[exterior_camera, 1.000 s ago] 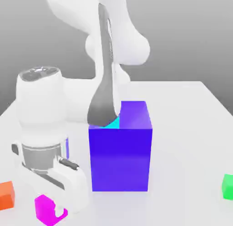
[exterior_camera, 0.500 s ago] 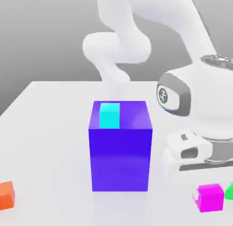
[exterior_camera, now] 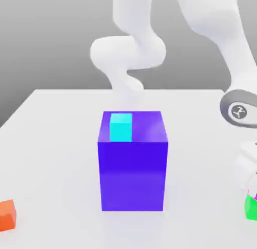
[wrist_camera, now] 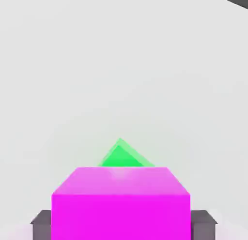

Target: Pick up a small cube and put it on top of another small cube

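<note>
Half-hidden green cube (wrist_camera: 121, 157) under magenta cube (wrist_camera: 121, 205)

Worktop (exterior_camera: 60, 142): plain white, smooth, slightly glossy, carrying soft shadows and faint reflections. Its far edge runs straight across the exterior view. Backdrop behind it: uniform grey, darker toward the bottom, without seams. Lighting: even and diffuse.

The white arm (exterior_camera: 135, 42) rises behind the table, loops over and reaches down to the exterior view's right edge, wrist low. In the hand view, the gripper (wrist_camera: 121, 224) points down, its dark fingers (wrist_camera: 42, 223) standing on either side of the magenta cube (wrist_camera: 121, 205).
</note>
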